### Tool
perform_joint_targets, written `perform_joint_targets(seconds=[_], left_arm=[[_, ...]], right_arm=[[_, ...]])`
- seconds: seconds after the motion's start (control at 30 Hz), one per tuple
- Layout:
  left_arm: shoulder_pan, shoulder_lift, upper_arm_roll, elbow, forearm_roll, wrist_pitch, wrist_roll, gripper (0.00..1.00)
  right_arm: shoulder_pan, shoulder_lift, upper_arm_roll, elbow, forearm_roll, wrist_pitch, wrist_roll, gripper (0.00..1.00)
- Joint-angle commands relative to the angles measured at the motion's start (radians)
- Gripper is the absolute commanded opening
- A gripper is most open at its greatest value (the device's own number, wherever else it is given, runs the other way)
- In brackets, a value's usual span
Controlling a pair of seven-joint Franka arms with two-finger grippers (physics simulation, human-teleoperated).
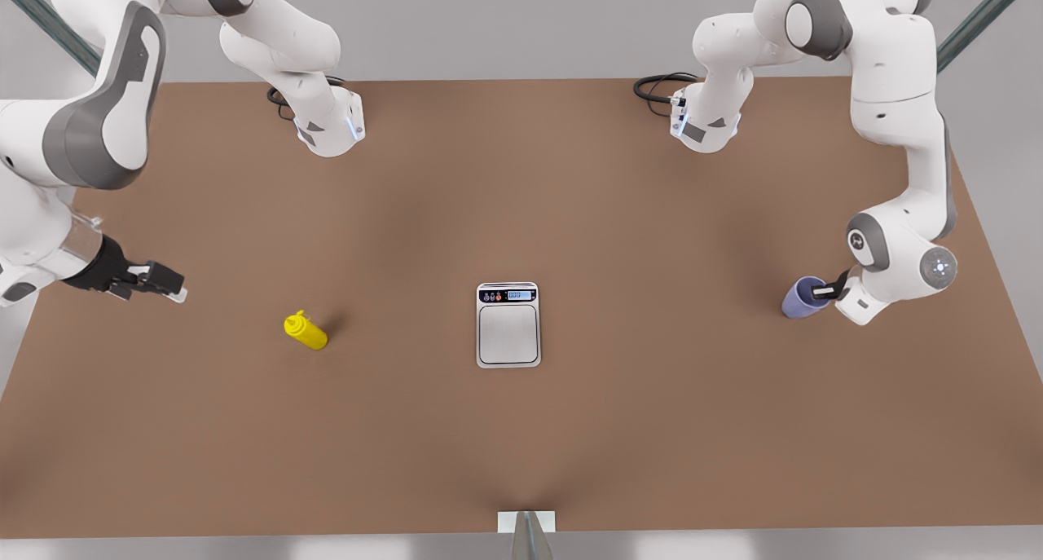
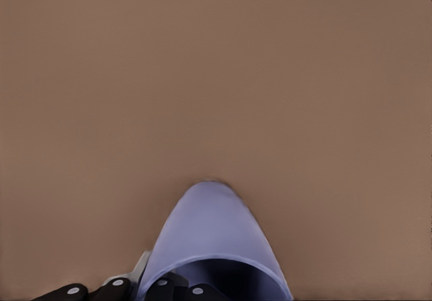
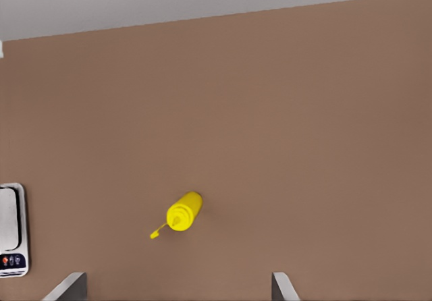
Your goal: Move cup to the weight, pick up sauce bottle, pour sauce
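cup (image 2: 212, 237) rim between left end effector (image 1: 825, 291) fingers up close; right end effector (image 1: 167, 285) wide apart, empty, near sauce bottle (image 3: 183, 212).

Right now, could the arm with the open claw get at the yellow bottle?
Probably yes. The right claw hangs open, apart from the bottle, with only bare table between them; nothing blocks the way.

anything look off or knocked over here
Nothing stands out. The sauce bottle stands capped, no spill; the weight lies flat and bare. The left gripper is at the cup's rim; the right gripper waits open, apart from the bottle.
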Motion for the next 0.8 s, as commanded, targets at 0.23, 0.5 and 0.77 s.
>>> perform_joint_targets(seconds=[0.23, 0.5, 0.77], left_arm=[[-0.189, 0.013, -0.140, 0.183, -0.095, -0.115, -0.315, 0.21], [-0.362, 0.159, -0.267, 0.427, -0.086, -0.158, -0.763, 0.21], [-0.615, 0.346, -0.263, 0.764, -0.090, -0.267, -1.208, 0.21]], right_arm=[[-0.016, 0.158, -0.001, 0.083, 0.178, 0.007, 0.566, 1.00], [-0.191, 0.343, 0.000, -0.026, 0.695, -0.061, 0.854, 1.00], [-0.295, 0.550, -0.038, -0.114, 0.978, -0.203, 0.609, 1.00]])
